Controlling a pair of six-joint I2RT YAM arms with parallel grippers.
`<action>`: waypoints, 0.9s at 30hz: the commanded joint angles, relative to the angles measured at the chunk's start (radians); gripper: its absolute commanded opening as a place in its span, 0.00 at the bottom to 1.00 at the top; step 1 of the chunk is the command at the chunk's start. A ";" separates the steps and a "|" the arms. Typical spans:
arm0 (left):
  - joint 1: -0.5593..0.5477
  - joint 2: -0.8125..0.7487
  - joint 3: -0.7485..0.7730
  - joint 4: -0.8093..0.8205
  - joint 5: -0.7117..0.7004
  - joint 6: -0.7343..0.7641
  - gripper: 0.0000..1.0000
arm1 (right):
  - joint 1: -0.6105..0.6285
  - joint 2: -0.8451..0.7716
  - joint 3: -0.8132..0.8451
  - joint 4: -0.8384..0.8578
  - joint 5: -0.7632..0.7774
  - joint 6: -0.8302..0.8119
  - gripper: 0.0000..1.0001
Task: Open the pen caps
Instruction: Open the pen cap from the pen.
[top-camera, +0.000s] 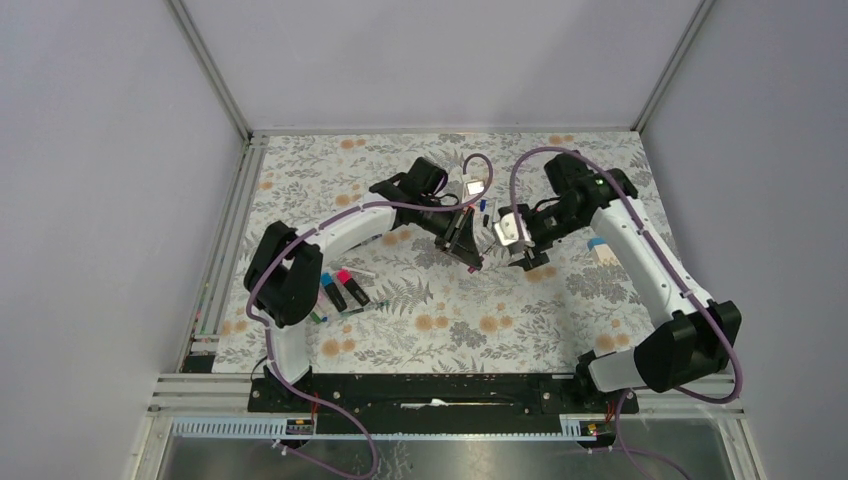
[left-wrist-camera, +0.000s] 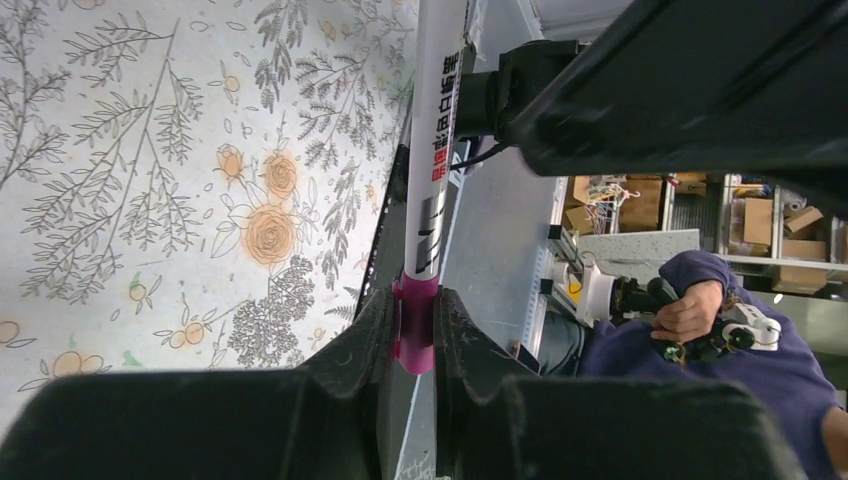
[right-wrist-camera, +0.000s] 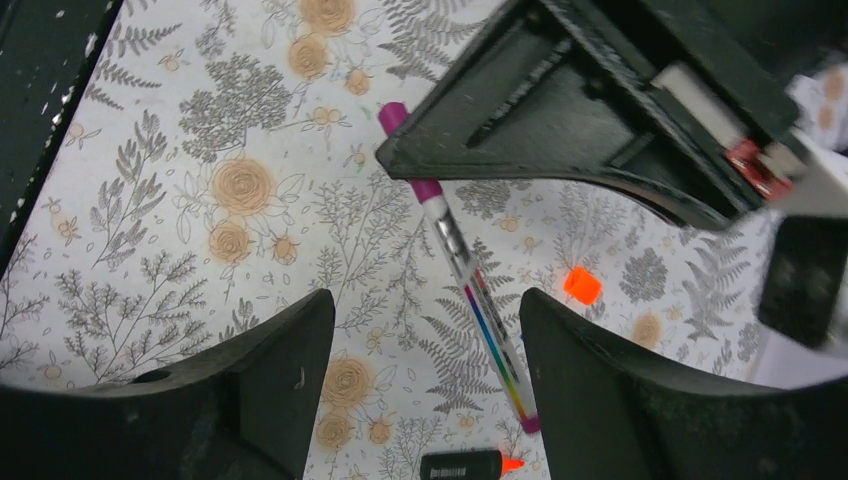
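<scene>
left wrist view: the left claw (left-wrist-camera: 415, 300) is closed on the magenta cap (left-wrist-camera: 415, 335) of a thin pen (right-wrist-camera: 475, 300). the white barrel (left-wrist-camera: 432, 150), printed with lettering, runs straight out beyond the fingertips. the grip sits on the cap itself, not on the barrel.

right wrist view: the right claw (right-wrist-camera: 425, 315) stands open and grips nothing. its fingers (right-wrist-camera: 270, 380) straddle the free part of the barrel without touching it. the pen is held slantwise above the floral desk (top-camera: 560, 330), cap end up in the left claw and a small magenta tip at the far end. an orange cap (right-wrist-camera: 581, 285) lies loose on the desk beyond, and a black highlighter (right-wrist-camera: 465, 465) with a bare orange nib lies near the lower edge, so that one appears already opened.

top external view: both claws meet near the middle of the desk, close together.

handling assessment: the pen is judged light and rigid, with a smooth, glossy barrel that is likely slippery between hard pads. the cap is probably a friction fit and should release with a straight pull along the pen's axis. recommended hold for the right claw is across the white barrel, fairly close to the cap, to limit bending and levering. a hold near the far tip risks the slim barrel twisting or sliding out. fragility appears low.
</scene>
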 joint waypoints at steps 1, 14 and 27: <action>-0.008 -0.002 0.071 -0.029 0.101 0.043 0.00 | 0.090 -0.016 -0.047 0.044 0.160 -0.039 0.73; -0.022 0.008 0.086 -0.056 0.174 0.057 0.00 | 0.192 -0.005 -0.082 0.107 0.298 -0.023 0.55; -0.022 -0.003 0.045 -0.293 0.154 0.220 0.00 | 0.213 -0.067 -0.108 0.114 0.406 -0.018 0.00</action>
